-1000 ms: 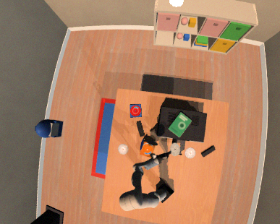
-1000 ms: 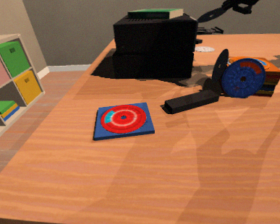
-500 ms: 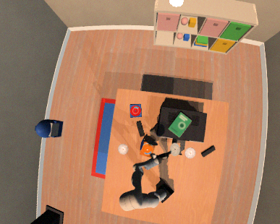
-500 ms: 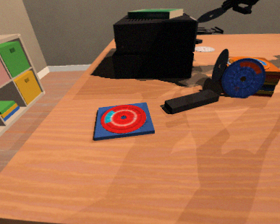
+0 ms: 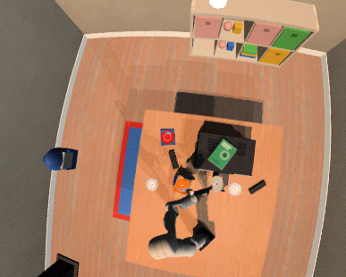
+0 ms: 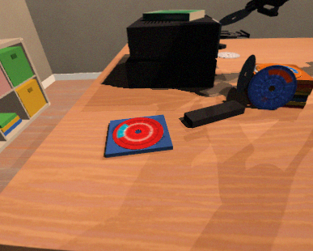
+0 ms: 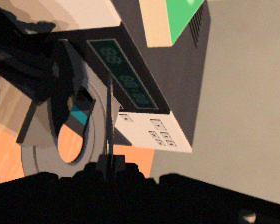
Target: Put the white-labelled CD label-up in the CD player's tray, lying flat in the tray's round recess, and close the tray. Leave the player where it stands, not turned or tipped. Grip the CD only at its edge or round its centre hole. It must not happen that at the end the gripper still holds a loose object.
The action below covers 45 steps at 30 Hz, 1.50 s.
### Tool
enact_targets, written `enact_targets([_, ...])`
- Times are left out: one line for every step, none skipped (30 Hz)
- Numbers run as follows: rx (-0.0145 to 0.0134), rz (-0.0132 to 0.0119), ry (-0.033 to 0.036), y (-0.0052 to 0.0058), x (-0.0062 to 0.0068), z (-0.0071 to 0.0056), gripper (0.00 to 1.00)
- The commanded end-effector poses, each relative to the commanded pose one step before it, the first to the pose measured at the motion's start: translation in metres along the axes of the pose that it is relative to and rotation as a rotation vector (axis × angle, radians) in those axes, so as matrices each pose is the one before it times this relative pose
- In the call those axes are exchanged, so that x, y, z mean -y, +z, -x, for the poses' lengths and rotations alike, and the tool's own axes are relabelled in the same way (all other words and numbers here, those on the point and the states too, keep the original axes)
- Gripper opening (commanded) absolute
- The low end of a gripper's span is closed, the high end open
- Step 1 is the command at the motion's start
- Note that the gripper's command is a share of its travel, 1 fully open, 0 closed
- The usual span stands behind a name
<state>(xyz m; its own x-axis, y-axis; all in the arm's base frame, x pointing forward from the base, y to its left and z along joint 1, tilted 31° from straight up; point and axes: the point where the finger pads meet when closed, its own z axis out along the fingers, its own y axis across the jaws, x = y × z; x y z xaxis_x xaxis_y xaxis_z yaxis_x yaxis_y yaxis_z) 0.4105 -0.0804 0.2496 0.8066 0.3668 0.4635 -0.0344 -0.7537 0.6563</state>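
Pinching a thin, dark-looking disc (image 5: 217,180) (image 6: 234,17) (image 7: 110,110) by its edge in the nearly closed black pincer (image 5: 209,188) (image 6: 255,7) (image 7: 112,171); showing it edge-on from the wrist, tilted in the exterior view. Cannot tell from its hidden label whether to call it the white-labelled CD. Holding it above the worktop (image 5: 243,223) (image 6: 131,202), near the grey, extended tray (image 6: 235,36) (image 7: 37,159) below the pincer. Cannot see any disc lying in the recess. Beyond the pincer, standing upright: a boxy black player (image 5: 248,164) (image 6: 171,44) (image 7: 183,90), bearing a green case (image 5: 215,156) (image 6: 169,15) (image 7: 183,22). Lying flat near the pincer, beside the tray: a white disc (image 5: 235,192) (image 6: 229,55). Well apart from the pincer: another white disc (image 5: 152,187).
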Motion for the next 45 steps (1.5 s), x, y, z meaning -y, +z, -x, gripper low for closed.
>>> enact_targets([0.0098,-0.00081,-0.00001,0.01116,-0.00023,0.00314,0.11])
enact_targets([0.0,0.00001,0.0,0.00347,-0.00023,0.0,0.11])
enact_targets([0.0,0.0,0.0,0.0,0.0,0.0,0.11])
enact_targets([0.0,0.0,0.0,0.0,0.0,0.0,0.11])
enact_targets([0.0,0.00002,0.00001,0.00362,-0.00024,-0.00001,0.11])
enact_targets([0.0,-0.00005,-0.00002,0.00368,-0.00022,0.00004,0.11])
enact_targets([0.0,0.00004,0.00002,0.00372,-0.00026,-0.00003,0.11])
enact_targets([0.0,0.0,0.0,0.00367,-0.00024,0.0,0.11])
enact_targets([0.0,-0.00004,-0.00002,0.00355,-0.00022,0.00003,0.11])
enact_targets([0.0,0.00004,0.00002,0.0034,-0.00024,-0.00003,0.11])
enact_targets([0.0,0.0,0.0,0.00316,-0.0002,0.00001,0.11])
enact_targets([0.0,-0.00004,-0.00002,0.00286,-0.00017,0.00004,0.11])
enact_targets([0.0,0.00003,0.00001,0.00256,-0.00018,-0.00003,0.11])
enact_targets([0.0,0.00001,0.00001,0.00219,-0.00015,-0.00001,0.11])
enact_targets([0.0,0.0,0.0,0.00179,-0.00012,0.0,0.11])
enact_targets([0.0,-0.00001,0.0,0.0014,-0.00009,0.00001,0.11])
enact_targets([0.0,-0.00001,-0.00001,0.00102,-0.00006,0.00001,0.11])
enact_targets([0.0,-0.00001,0.0,0.00066,-0.00004,0.00001,0.11])
enact_targets([0.0,-0.00001,0.0,0.00037,-0.00002,0.00001,0.11])
enact_targets([0.0,0.0,0.0,0.0,0.0,0.0,0.11])
enact_targets([0.0,0.0,0.0,0.0,0.0,0.0,0.11])
enact_targets([0.0,0.0,0.0,0.00014,-0.00001,0.0,0.11])
enact_targets([0.0,0.0,0.0,0.00002,0.0,0.0,0.11])
enact_targets([0.0,0.0,0.0,0.0,0.0,0.0,0.11])
enact_targets([0.0,0.0,0.0,0.0,0.0,0.0,0.11])
enact_targets([0.0,0.0,0.0,0.0,0.0,0.0,0.11])
enact_targets([0.0,0.0,0.0,0.0,0.0,0.0,0.11])
enact_targets([0.0,0.0,0.0,0.0,0.0,0.0,0.11])
enact_targets([0.0,0.0,0.0,0.0,0.0,0.0,0.11])
enact_targets([0.0,0.0,0.0,0.0,0.0,0.0,0.11])
enact_targets([0.0,0.0,0.0,0.0,0.0,0.0,0.11])
enact_targets([0.0,0.0,0.0,0.0,0.0,0.0,0.11])
enact_targets([0.0,0.0,0.0,0.0,0.0,0.0,0.11])
enact_targets([0.0,0.0,0.0,0.0,0.0,0.0,0.11])
enact_targets([0.0,0.0,0.0,0.0,0.0,0.0,0.11])
enact_targets([0.0,0.0,0.0,0.0,0.0,0.0,0.11])
enact_targets([0.0,0.0,0.0,0.0,0.0,0.0,0.11])
enact_targets([0.0,0.0,0.0,0.0,0.0,0.0,0.11])
enact_targets([0.0,0.0,0.0,0.0,0.0,0.0,0.11])
enact_targets([0.0,0.0,0.0,0.0,0.0,0.0,0.11])
enact_targets([0.0,0.0,0.0,0.0,0.0,0.0,0.11])
enact_targets([0.0,0.0,0.0,0.0,0.0,0.0,0.11])
enact_targets([0.0,0.0,0.0,0.0,0.0,0.0,0.11])
enact_targets([0.0,0.0,0.0,0.0,0.0,0.0,0.11])
enact_targets([0.0,0.0,0.0,0.0,0.0,0.0,0.11])
